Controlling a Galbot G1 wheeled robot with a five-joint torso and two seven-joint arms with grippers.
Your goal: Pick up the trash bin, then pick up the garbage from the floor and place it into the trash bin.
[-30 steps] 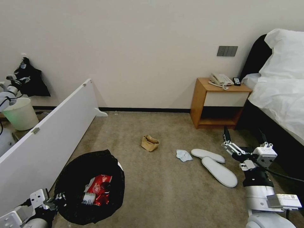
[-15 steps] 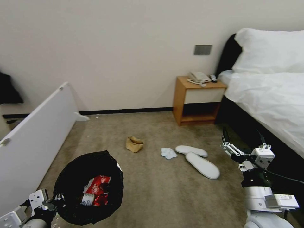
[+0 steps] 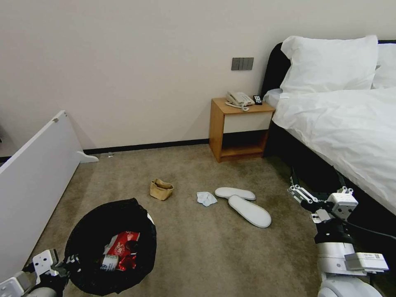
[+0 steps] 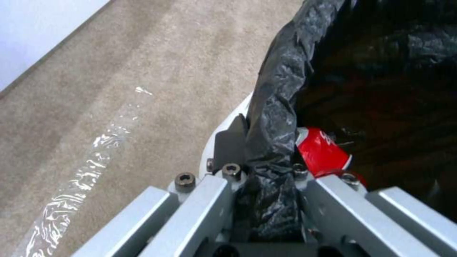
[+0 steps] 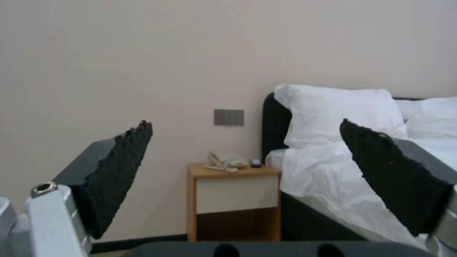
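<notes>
Black bag bin [image 3: 111,247]: near the white board, holding a red can [image 4: 321,151].
Left gripper [image 4: 264,178]: pinching the bin's rim.
Right gripper [image 3: 315,181]: wide open, beside the bed [image 3: 350,132].
Floor [image 3: 198,247]: paper bag [image 3: 161,189], tissue [image 3: 206,198], two slippers [image 3: 243,204].

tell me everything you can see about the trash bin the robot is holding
The trash bin is small and round, with a white plastic wall that shows only as slivers under a crinkly black garbage bag folded over the rim. It stands upright and open at the robot's left, over the beige carpet. Inside lie a red snack packet and a red can. The left claw is clamped on the near rim, pinching bag and wall together.
</notes>
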